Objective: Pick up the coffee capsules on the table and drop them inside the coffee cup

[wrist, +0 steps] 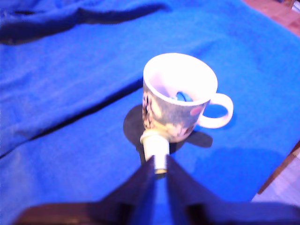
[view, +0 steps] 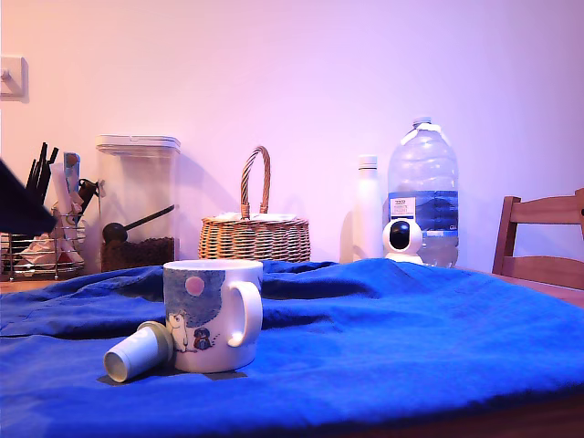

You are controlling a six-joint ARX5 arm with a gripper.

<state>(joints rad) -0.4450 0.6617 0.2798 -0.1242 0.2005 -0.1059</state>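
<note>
A white coffee cup [view: 212, 315] with a blue patch and pink dot stands on the blue-draped table [view: 411, 338], its handle toward the exterior view's right. One pale coffee capsule [view: 137, 354] lies on its side against the cup's base, on the exterior view's left. In the wrist view my gripper [wrist: 159, 169] points at that capsule [wrist: 154, 149] and the cup [wrist: 180, 96] from a distance, fingertips together and holding nothing. A dark piece of the arm [view: 23, 205] shows at the exterior view's left edge, above the cloth. A small bluish shape sits inside the cup; what it is cannot be told.
Along the back stand a utensil rack [view: 46, 242], a clear canister [view: 139, 205], a wicker basket [view: 255, 233], a white bottle [view: 367, 208], a large water jug [view: 423, 187] and a small white camera [view: 402, 239]. A wooden chair [view: 543, 242] is at the right.
</note>
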